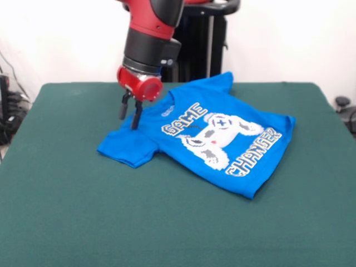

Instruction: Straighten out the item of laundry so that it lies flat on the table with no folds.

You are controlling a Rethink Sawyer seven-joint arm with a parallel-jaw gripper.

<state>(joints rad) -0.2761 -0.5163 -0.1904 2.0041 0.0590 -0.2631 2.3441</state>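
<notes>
Front view: pincer (129, 115) released, fingers spread, hovering at the T-shirt (206, 136)'s shoulder; shirt sprawls below and beside it on the table (67, 211); a deep pinch could snag felt, or drag fresh folds.

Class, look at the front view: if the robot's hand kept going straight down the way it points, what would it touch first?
Most likely the shirt, near its sleeve: the hand points down over it. Depth is uncertain from one view.
</notes>
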